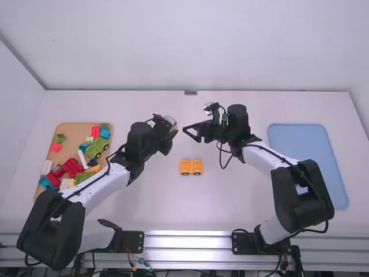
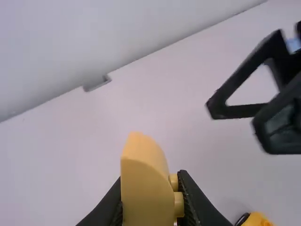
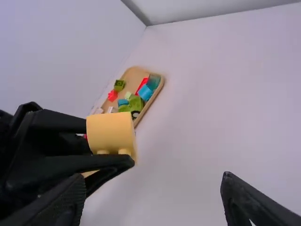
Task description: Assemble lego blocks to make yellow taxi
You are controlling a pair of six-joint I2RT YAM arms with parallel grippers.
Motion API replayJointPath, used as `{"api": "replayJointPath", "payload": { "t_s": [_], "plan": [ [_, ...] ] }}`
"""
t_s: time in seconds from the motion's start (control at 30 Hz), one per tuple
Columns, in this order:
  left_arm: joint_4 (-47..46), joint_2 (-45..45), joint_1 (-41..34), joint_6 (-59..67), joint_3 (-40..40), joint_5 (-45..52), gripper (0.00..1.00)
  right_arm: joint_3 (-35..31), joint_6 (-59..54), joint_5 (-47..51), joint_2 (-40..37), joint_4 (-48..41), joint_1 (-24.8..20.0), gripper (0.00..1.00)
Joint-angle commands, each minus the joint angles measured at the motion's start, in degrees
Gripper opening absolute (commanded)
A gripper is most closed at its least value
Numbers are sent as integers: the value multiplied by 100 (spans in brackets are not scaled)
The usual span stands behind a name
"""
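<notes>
In the high view, the left tool (image 1: 173, 128) and right tool (image 1: 191, 134) face each other above the worktop (image 1: 230, 202); the yellow wheeled piece (image 1: 191, 167) rests on it, between the arms. In the left wrist view, the left tool is clamped on a curved yellow block (image 2: 146, 188). In the right wrist view, the right tool's fingers stand well apart.

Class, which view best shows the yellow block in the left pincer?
The left wrist view: there the yellow block looms largest, its curved side and two studs plain. The right wrist view has it smaller, gripped by the left pincer. In the high view it is a speck.
</notes>
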Motion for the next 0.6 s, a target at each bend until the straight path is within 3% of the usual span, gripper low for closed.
{"api": "replayJointPath", "payload": {
  "t_s": [0.0, 0.57],
  "plan": [
    [87, 157, -39, 393, -63, 411, 2, 173, 22, -391, 46, -57, -2, 75],
    [507, 706, -341, 343, -63, 501, 2, 173, -149, 468, 52, -444, 323, 73]
  ]
}}
